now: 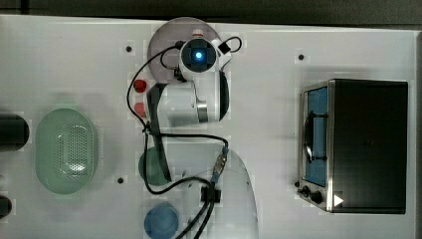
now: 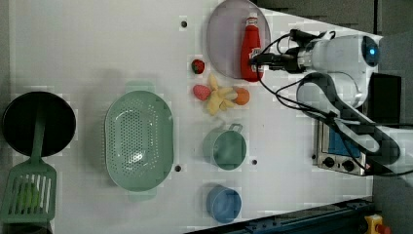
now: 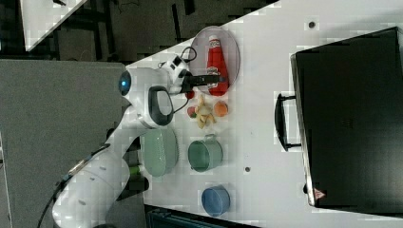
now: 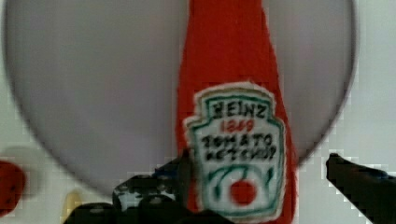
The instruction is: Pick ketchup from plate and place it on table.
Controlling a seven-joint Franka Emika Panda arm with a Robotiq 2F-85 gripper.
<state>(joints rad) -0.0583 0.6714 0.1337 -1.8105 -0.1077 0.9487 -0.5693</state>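
The ketchup [image 2: 251, 46], a small red bottle with a white cap and a white label, lies flat on the round grey-lilac plate [image 2: 226, 34] at the edge of the white table [image 2: 97, 48]. My gripper [image 2: 256, 61] is open and straddles the bottle's lower body, just above the label. In the wrist view the ketchup [image 4: 229, 70] runs down the middle. One dark finger [image 4: 149, 191] stands close against its side and the other finger [image 4: 359, 182] stands apart from it. In the right view the gripper [image 3: 216, 78] is over the ketchup [image 3: 217, 57]. In the top view the arm hides part of the plate [image 1: 164, 45].
Two strawberries [image 2: 197, 66], a yellow toy fruit [image 2: 217, 97] and an orange piece lie beside the plate. Further off are a green mug [image 2: 225, 148], a blue cup [image 2: 223, 204], a perforated green basket [image 2: 139, 140], a black pan [image 2: 39, 123] and a toaster oven [image 1: 366, 144].
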